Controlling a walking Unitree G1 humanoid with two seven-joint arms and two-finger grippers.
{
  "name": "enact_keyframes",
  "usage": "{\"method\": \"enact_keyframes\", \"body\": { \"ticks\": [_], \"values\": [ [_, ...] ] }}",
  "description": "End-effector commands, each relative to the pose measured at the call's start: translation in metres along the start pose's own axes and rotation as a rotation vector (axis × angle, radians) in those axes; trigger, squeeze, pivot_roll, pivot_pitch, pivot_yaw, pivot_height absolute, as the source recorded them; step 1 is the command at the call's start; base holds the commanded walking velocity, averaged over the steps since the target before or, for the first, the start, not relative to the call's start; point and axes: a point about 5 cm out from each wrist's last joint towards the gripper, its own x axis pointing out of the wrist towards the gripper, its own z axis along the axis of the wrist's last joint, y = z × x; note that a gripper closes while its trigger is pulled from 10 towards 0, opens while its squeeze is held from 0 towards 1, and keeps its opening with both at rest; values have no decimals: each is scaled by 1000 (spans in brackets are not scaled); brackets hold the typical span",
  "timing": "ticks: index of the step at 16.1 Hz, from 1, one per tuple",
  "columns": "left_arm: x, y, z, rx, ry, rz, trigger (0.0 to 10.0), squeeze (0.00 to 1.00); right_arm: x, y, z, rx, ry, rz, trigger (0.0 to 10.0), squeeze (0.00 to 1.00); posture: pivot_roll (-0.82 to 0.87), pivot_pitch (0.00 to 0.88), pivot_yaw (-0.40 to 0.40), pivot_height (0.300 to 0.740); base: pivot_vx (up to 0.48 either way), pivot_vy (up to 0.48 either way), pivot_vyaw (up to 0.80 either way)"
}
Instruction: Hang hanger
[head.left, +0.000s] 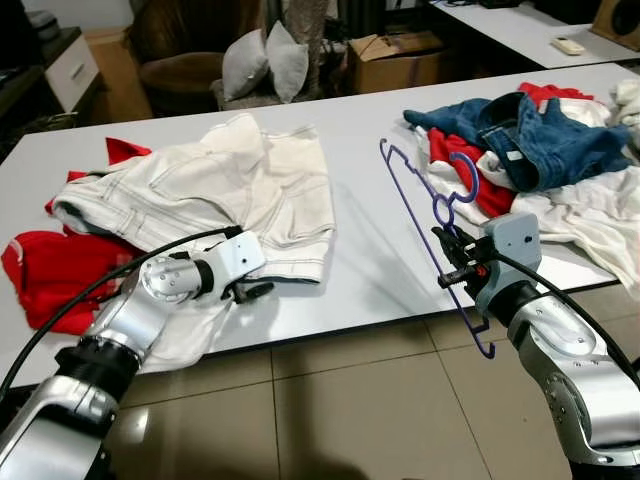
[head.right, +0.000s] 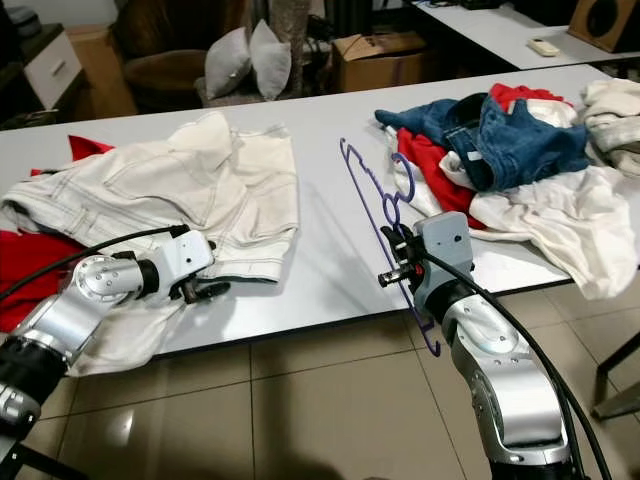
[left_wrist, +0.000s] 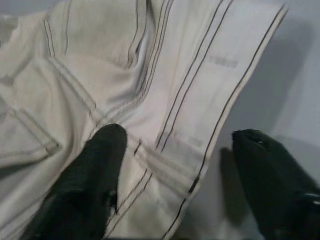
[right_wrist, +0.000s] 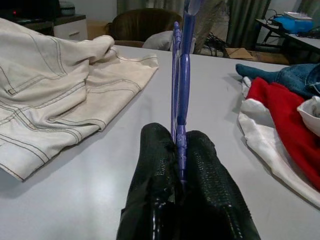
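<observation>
Purple and thin, the plastic clothes hanger (head.left: 432, 235) stands nearly on edge at the front of the white tabletop (head.left: 370, 250), its lower bar reaching past the tabletop's front edge and its hook curling up toward a heap of clothes. The right tool (head.left: 443, 258) pinches the hanger near the base of its hook, both black fingers (right_wrist: 160, 175) pressed tight against the purple frame, which rises straight up between them in the right wrist view.

The heap to the right of the hanger holds a pair of blue denim jeans (head.left: 530, 135) lying on top of a red garment (head.left: 470, 165) and some white cloth (head.left: 590, 215) that droops over the tabletop's front edge.

On the other side, well apart from the hanger, cream-white denim trousers with dark stitching (head.left: 215, 190) lie spread across the tabletop, partly covering a red piece of clothing (head.left: 45, 270). The left tool (head.left: 255, 290) hovers at the lower hem of these trousers with its fingers (left_wrist: 95, 175) spread apart, one over the cream fabric and one over the bare tabletop just beside the hem, holding nothing.

Beyond the tabletop sit two grey cushions (head.left: 265, 60) and a brown cardboard box (head.left: 395, 60).
</observation>
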Motion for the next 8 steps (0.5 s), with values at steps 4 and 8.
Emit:
{"method": "enact_keyframes", "body": {
  "ticks": [4, 8],
  "values": [
    [5, 7, -4, 37, 42, 41, 0, 0, 4, 2, 4, -2, -21, -1, 10000, 0, -162, 0, 107, 740, 0, 0, 0],
    [6, 13, -11, 37, 69, 105, 0, 0, 5, 3, 4, 0, -24, 5, 10000, 0, -160, 0, 100, 740, 0, 0, 0]
  ]
}}
